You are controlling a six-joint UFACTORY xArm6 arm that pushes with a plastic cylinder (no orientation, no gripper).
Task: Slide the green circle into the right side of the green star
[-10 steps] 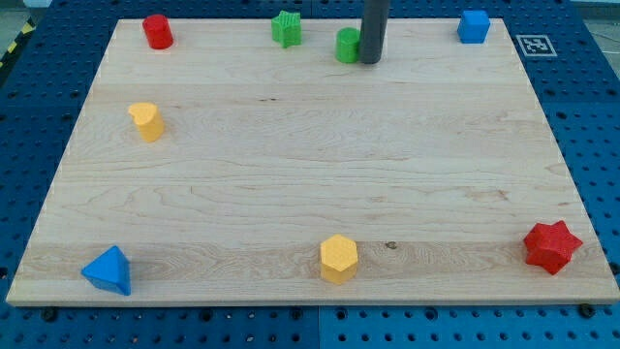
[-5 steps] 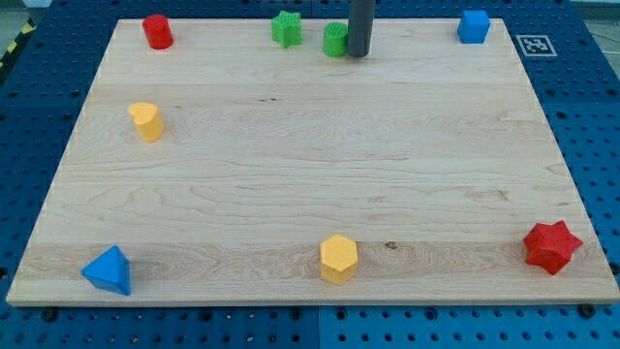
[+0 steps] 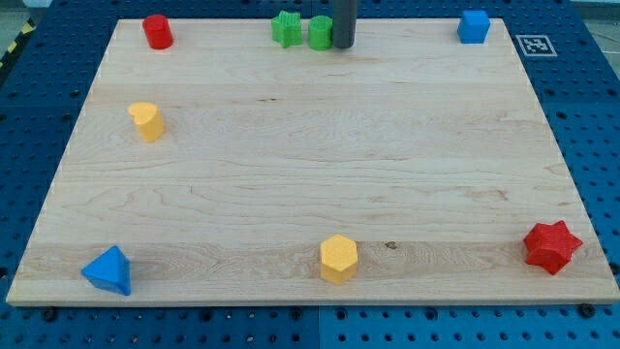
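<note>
The green circle (image 3: 319,32) stands near the view's top edge of the wooden board (image 3: 310,165). It sits just right of the green star (image 3: 285,28), nearly touching it. My tip (image 3: 343,46) is at the circle's right side, against it. The rod rises out of the view's top.
A red cylinder (image 3: 157,31) is at top left and a blue cube (image 3: 473,26) at top right. A yellow block (image 3: 146,121) is at left. A blue triangle (image 3: 108,270), a yellow hexagon (image 3: 338,258) and a red star (image 3: 551,246) lie along the bottom.
My tip has moved left and slightly up the view, pushing the green circle left until it nearly reached the green star's right side. The other blocks have not moved.
</note>
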